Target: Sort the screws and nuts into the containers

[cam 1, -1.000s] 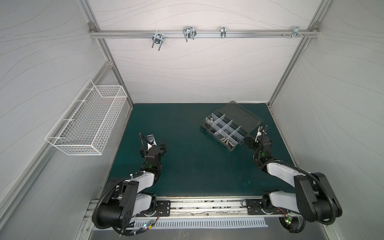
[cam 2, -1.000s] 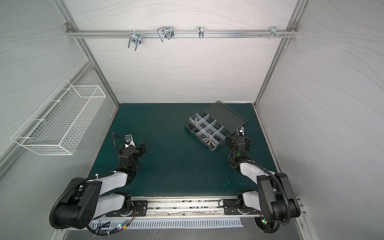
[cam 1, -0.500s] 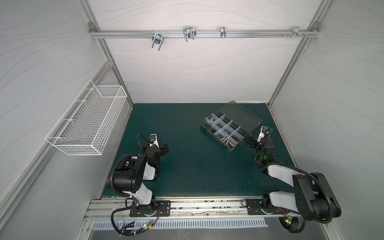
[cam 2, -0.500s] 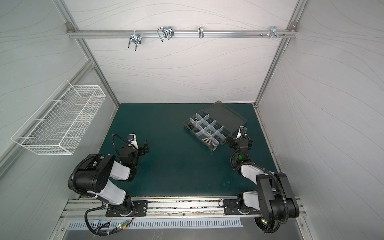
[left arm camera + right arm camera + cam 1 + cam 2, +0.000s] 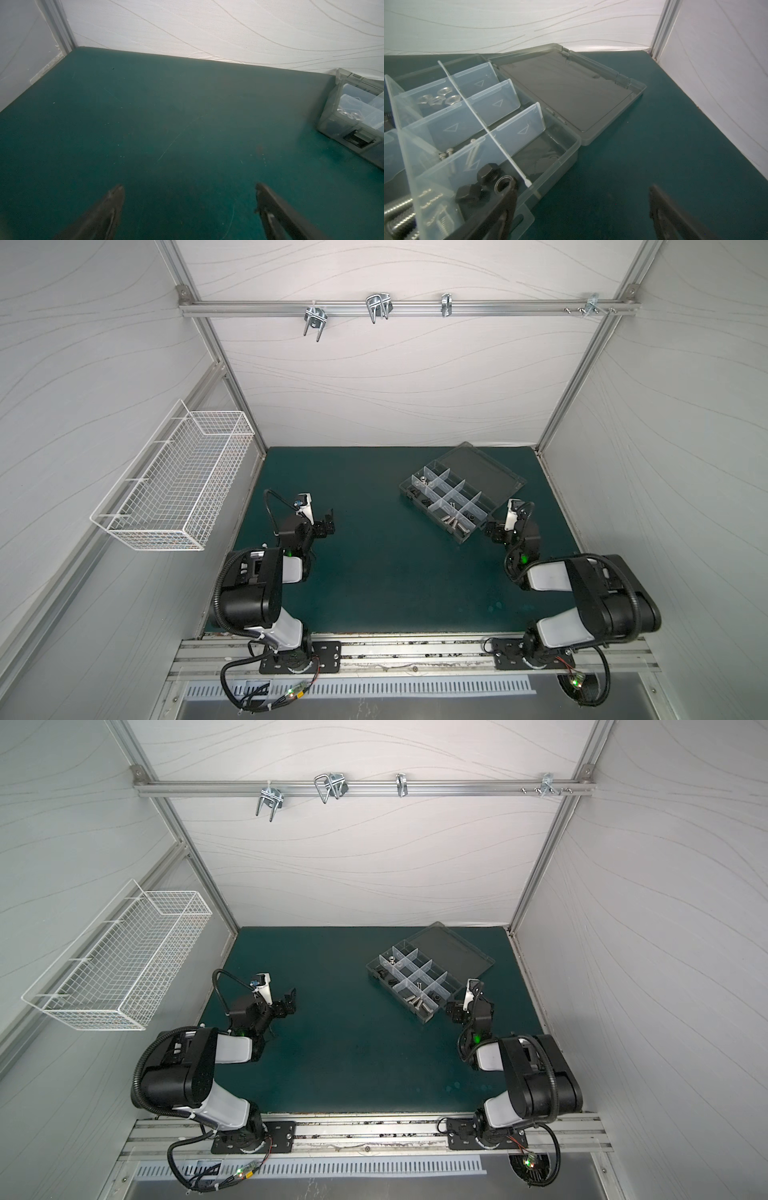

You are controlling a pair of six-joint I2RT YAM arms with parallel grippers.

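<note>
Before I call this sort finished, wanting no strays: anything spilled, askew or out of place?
Nothing spilled: no loose fastener shows on the mat. The organizer box sits diagonal to the mat's edges, lid open flat, nuts and screws inside compartments. Left claw and right claw are open, empty.

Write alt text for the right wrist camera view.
An open clear organizer box sits on a green mat, its lid lying flat. Separate compartments hold silver nuts, black nuts and silver screws. The right gripper is open and empty near a corner of the box.
</note>
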